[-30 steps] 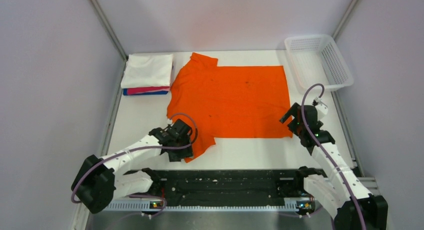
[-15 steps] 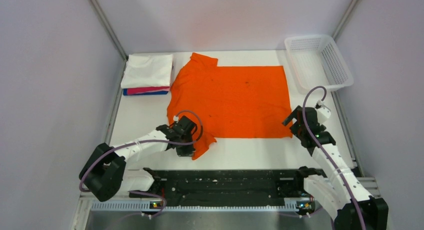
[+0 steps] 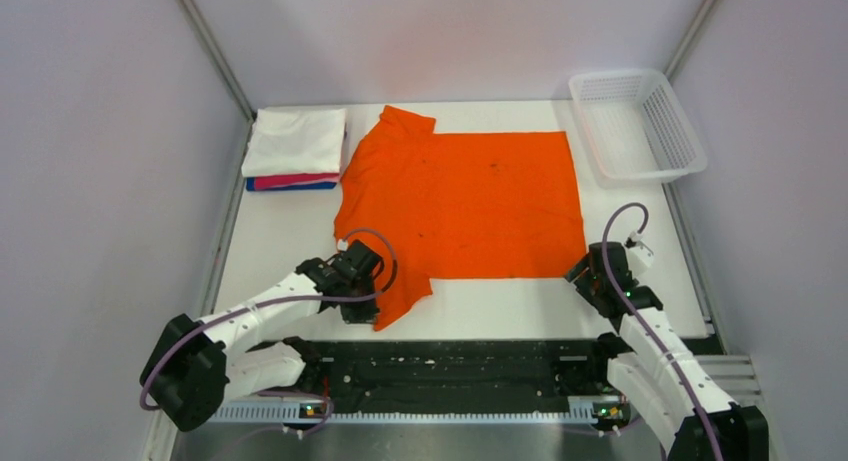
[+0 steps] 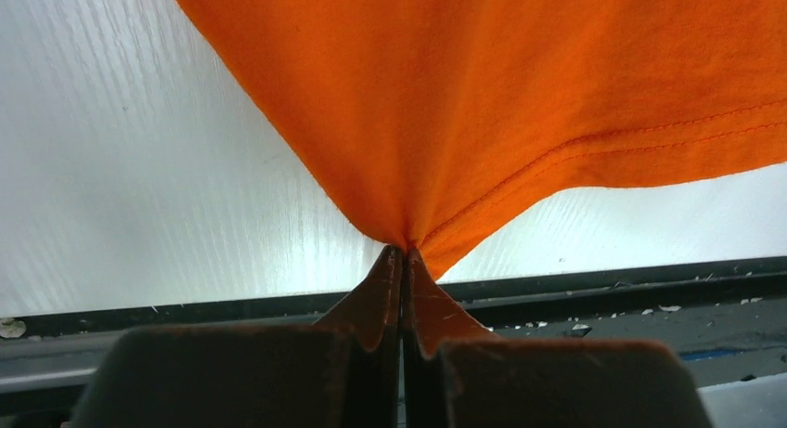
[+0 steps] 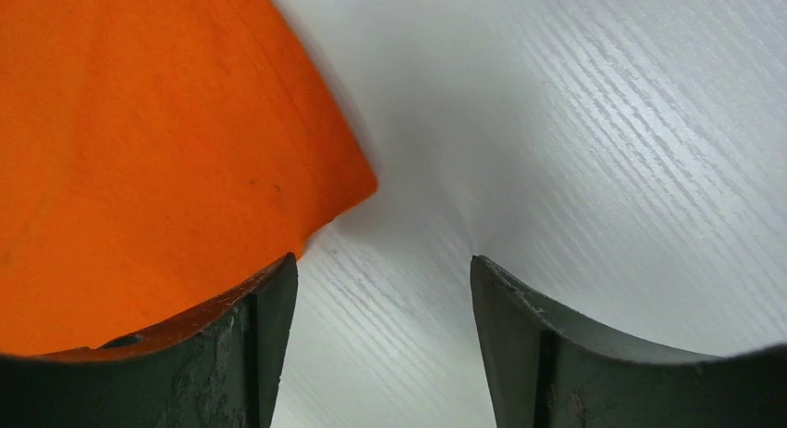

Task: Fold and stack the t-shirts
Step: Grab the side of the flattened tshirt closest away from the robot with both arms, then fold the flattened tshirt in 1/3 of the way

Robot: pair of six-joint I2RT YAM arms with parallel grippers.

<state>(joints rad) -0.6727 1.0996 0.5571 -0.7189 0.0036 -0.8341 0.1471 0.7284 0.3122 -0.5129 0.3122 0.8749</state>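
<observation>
The bright orange t-shirt (image 3: pixel 465 201) lies spread flat on the white table. My left gripper (image 3: pixel 364 301) is shut on its near-left sleeve; in the left wrist view the orange cloth (image 4: pixel 483 94) bunches into the closed fingertips (image 4: pixel 403 253). My right gripper (image 3: pixel 584 279) is low at the shirt's near-right corner, still open. In the right wrist view that corner (image 5: pixel 357 182) lies just ahead of the gap between my fingers (image 5: pixel 382 270), and the left finger (image 5: pixel 264 303) overlaps the cloth edge. Folded t-shirts are stacked at the far left: white (image 3: pixel 296 139) on pink-red (image 3: pixel 290 180) on blue (image 3: pixel 295 187).
A white mesh basket (image 3: pixel 690 141) stands at the far right corner. The black rail (image 3: pixel 450 366) runs along the near edge between the arm bases. Metal frame posts (image 3: pixel 215 61) rise at the back corners.
My left gripper has closed on the sleeve and shifted slightly with it. My right gripper has come down and nearer to the shirt's near-right corner, its jaws narrowing.
</observation>
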